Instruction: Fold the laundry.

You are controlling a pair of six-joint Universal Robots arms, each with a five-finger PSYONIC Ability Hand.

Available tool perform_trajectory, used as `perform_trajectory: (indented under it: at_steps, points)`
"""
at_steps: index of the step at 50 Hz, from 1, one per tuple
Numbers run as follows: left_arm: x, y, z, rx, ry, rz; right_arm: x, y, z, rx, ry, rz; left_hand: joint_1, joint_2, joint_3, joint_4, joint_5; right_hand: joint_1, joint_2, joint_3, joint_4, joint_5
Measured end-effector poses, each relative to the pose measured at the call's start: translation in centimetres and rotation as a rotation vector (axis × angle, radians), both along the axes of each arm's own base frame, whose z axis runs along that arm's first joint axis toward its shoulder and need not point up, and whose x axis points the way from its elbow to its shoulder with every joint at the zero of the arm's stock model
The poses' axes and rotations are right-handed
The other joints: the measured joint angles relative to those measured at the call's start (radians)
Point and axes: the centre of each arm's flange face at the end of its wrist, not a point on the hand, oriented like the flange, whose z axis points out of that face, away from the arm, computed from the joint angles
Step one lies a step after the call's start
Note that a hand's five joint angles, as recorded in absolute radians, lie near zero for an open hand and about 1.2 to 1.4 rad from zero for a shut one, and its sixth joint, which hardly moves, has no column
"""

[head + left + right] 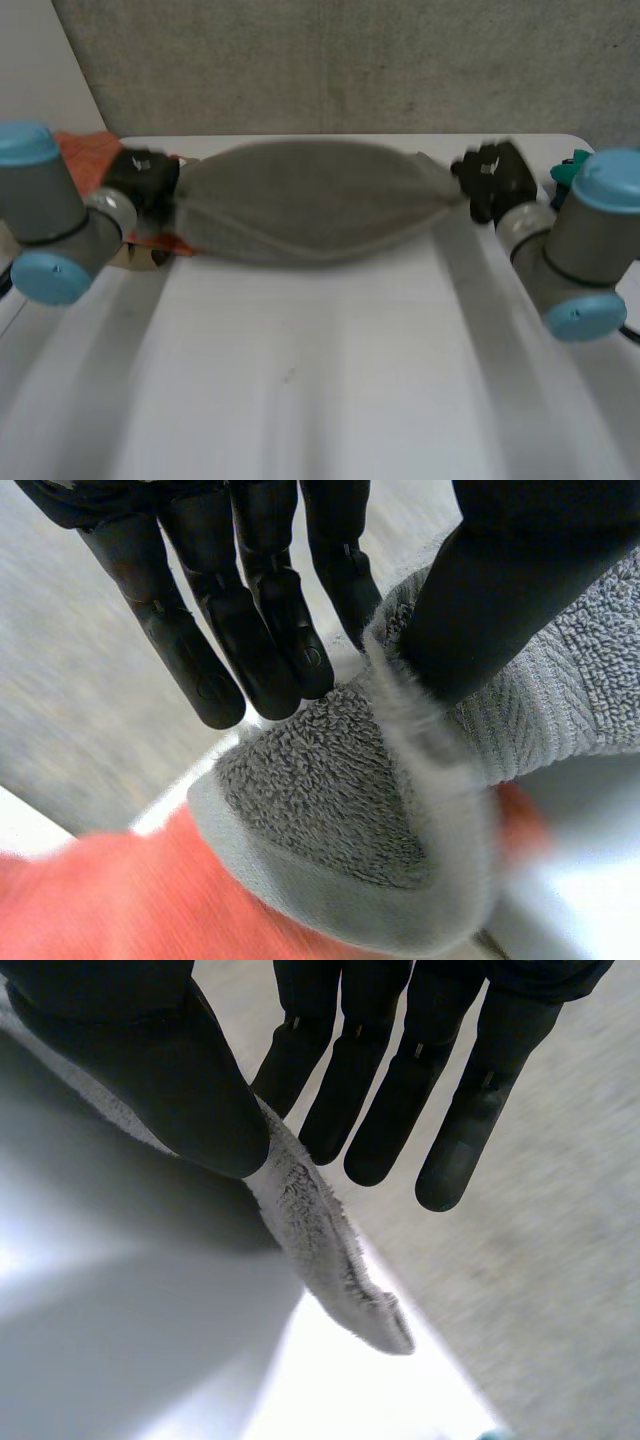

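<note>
Grey towel (315, 200) is held loosely between both hands at the far side of the white table (320, 390). Left hand (140, 180) pinches its left end between thumb and fingers, right by an orange cloth (90, 150). Right hand (495, 178) pinches the right end the same way.

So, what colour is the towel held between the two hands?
The towel is plain grey all over; the left wrist view shows it best.
</note>
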Motion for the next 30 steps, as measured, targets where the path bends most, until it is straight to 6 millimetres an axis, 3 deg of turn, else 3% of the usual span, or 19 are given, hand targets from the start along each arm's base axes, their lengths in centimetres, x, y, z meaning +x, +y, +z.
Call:
perform_trajectory:
  at_steps: [4, 8, 12, 18, 30]
  points:
    - [0.4, 1.2, -2.2, 0.047, -0.090, -0.025, -0.6, 0.8, -2.1, 0.068, 0.055, 0.006, 0.000, 0.000, 0.000, 0.000, 0.000, 0.000, 0.000, 0.000, 0.000, 0.000]
    - [0.7, 1.7, -3.1, 0.052, -0.150, -0.044, -1.0, 1.0, -2.8, 0.092, 0.078, 0.002, 0.000, 0.000, 0.000, 0.000, 0.000, 0.000, 0.000, 0.000, 0.000, 0.000]
    - [0.9, 1.9, -3.2, 0.033, -0.175, -0.050, -1.2, 1.1, -2.6, 0.097, 0.073, -0.006, -0.009, -0.036, -0.032, -0.038, -0.008, 0.000, 0.000, 0.000, 0.000, 0.000]
    - [0.9, 2.0, -2.8, -0.003, -0.172, -0.047, -1.2, 1.2, -2.3, 0.099, 0.052, -0.010, -0.269, -0.295, -0.283, -0.295, -0.247, 0.000, 0.000, 0.000, 0.000, 0.000]
    - [0.3, 3.6, -2.2, -0.080, -0.160, -0.064, -1.4, 1.6, -2.7, 0.119, 0.055, -0.016, -0.383, -0.424, -0.414, -0.430, -0.388, 0.000, 0.000, 0.000, 0.000, 0.000]
